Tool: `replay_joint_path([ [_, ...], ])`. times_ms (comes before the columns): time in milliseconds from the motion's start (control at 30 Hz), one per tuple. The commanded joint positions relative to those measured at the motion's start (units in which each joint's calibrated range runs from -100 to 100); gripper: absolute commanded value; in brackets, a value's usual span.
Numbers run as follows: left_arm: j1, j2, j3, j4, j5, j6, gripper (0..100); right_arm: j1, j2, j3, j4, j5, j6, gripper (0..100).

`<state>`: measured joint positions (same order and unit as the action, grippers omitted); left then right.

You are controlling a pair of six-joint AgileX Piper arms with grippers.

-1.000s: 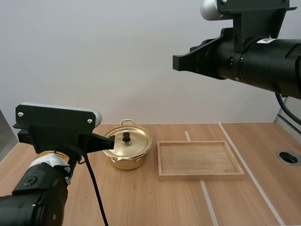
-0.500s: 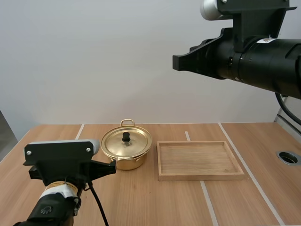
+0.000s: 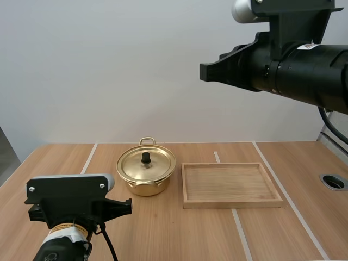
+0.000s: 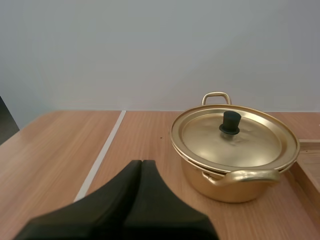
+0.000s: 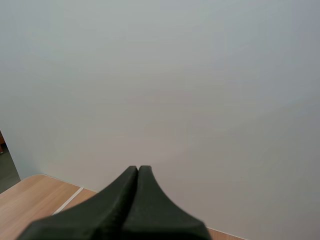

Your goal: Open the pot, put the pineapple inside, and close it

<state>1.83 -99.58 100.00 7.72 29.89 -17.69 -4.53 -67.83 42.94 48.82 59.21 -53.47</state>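
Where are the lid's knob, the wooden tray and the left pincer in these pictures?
lid's knob [image 4: 230, 121]: left wrist view, on the black knob's side.
wooden tray [image 3: 232, 204]: high view, on its near rim.
left pincer [image 4: 141, 163]: left wrist view, at the seam between the shut tips.

Left gripper [image 3: 129, 205] withdrawn from the pot [image 3: 145, 173]. One second earlier, in the high view, its tip overlapped the pot's left rim. Half a second earlier it lay just off the pot's near-left side. Now it stands clear of the pot, farther back toward the arms' bases, with a strip of bare bench [image 3: 163, 223] between the tip and the pot's wall. The left arm [image 3: 68, 206] has likewise sunk lower and drawn back from the pot. Most of this retreat took place in the first half second, and the rest was a small further step away from the pot.
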Motion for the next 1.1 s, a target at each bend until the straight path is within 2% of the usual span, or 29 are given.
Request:
replay_joint_path([
  [0, -0.1, -0.4, 0.0, 1.3, -0.5, 1.7, 0, -0.2, -0.5, -0.5, 0.2, -0.1, -0.2, 0],
  [400, -0.1, -0.4, 0.0, 1.3, -0.5, 1.7, 0, -0.2, -0.4, -0.5, 0.2, -0.1, -0.2, 0],
  [467, -0.1, -0.4, 0.0, 1.3, -0.5, 1.7, 0, -0.2, -0.7, 0.2, -1.7, -0.4, -0.2, 0],
  [600, -0.1, -0.4, 0.0, 1.3, -0.5, 1.7, 0, -0.2, -5.5, 7.8, -15.0, -2.2, 9.6, 0],
  [733, -0.1, -0.4, 0.0, 1.3, -0.5, 1.7, 0, -0.2, -14.3, 21.7, -25.8, -16.8, 20.3, 0],
  [933, -0.1, -0.4, 0.0, 1.3, -0.5, 1.7, 0, -0.2, -29.2, 41.4, -34.1, -25.0, 32.6, 0],
  [1067, -0.1, -0.4, 0.0, 1.3, -0.5, 1.7, 0, -0.1, -32.2, 48.2, -38.4, -25.8, 41.3, 0],
])
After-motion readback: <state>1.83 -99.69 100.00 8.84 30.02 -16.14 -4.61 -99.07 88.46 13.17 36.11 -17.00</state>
